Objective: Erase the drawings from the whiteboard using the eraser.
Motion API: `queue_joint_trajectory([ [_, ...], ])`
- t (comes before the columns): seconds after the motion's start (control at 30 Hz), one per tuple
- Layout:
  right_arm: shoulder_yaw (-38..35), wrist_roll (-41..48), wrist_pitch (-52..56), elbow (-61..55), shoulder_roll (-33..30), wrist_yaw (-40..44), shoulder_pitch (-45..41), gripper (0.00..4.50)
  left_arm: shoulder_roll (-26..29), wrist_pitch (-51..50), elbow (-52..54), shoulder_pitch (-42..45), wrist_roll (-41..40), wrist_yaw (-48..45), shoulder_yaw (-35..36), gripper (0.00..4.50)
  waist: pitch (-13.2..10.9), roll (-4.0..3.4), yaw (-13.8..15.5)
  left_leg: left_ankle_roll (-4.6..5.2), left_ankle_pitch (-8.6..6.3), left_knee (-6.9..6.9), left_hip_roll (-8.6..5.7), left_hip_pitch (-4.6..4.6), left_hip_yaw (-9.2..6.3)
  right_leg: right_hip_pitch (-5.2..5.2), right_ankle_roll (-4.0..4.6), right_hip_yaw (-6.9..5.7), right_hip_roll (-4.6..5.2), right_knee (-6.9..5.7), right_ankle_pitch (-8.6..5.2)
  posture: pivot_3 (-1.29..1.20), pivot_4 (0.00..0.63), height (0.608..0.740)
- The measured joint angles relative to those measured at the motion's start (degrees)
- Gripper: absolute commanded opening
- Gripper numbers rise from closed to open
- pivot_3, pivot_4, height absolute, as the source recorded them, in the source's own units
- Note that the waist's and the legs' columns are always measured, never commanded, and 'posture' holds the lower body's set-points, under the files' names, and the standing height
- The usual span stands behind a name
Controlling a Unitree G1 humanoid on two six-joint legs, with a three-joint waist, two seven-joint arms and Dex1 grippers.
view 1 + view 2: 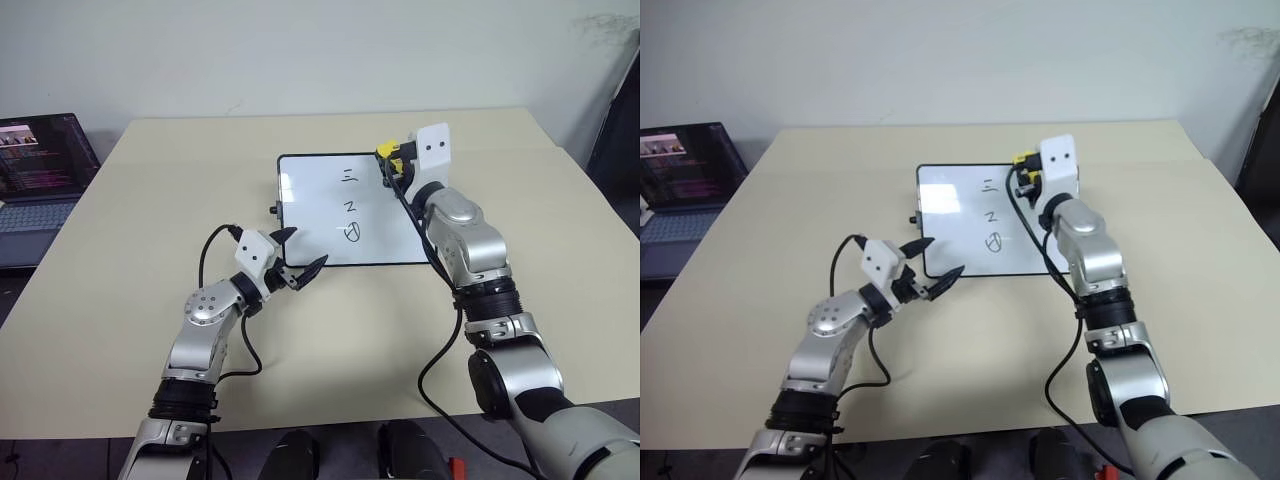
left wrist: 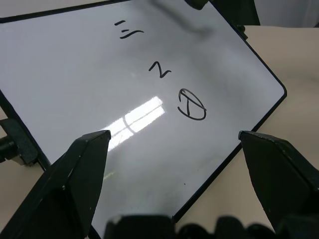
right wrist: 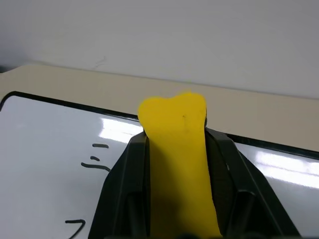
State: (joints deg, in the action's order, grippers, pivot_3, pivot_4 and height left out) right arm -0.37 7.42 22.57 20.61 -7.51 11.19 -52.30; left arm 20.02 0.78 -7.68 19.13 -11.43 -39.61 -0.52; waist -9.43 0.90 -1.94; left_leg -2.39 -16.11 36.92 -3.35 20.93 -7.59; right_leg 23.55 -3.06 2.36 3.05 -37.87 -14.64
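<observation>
The whiteboard (image 1: 320, 205) lies flat at the table's middle, black-framed, with the drawings (image 1: 351, 205) in a column: stacked dashes, a Z-like mark and a circled shape (image 2: 192, 105). My right gripper (image 1: 392, 160) hovers over the board's far right corner, shut on the yellow eraser (image 3: 179, 164), which sticks out past the fingers beside the top mark. My left gripper (image 1: 298, 255) is open at the board's near left corner, its fingers (image 2: 75, 184) spread over the near edge with nothing between them.
A laptop (image 1: 38, 170) with a lit screen sits on a separate surface at the far left. The beige table (image 1: 150, 250) stretches bare around the board. A black knob (image 2: 12, 147) juts from the board's left edge. Black cables trail along both arms.
</observation>
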Motion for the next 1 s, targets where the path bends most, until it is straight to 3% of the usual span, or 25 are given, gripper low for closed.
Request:
queue_joint_trajectory([
  [1.0, -0.1, -1.4, -2.1, 1.7, 0.8, 0.5, -2.3, 1.2, -0.4, 3.3, -1.7, 2.1, 0.0, 0.2, -0.1, 4.5, 0.0, 0.0, -0.1, 0.0, 0.0, 0.0, 0.0, 0.0, 0.01, 0.03, 0.0, 0.01, 0.0, -0.02, 0.0, 0.0, 0.15, 0.74],
])
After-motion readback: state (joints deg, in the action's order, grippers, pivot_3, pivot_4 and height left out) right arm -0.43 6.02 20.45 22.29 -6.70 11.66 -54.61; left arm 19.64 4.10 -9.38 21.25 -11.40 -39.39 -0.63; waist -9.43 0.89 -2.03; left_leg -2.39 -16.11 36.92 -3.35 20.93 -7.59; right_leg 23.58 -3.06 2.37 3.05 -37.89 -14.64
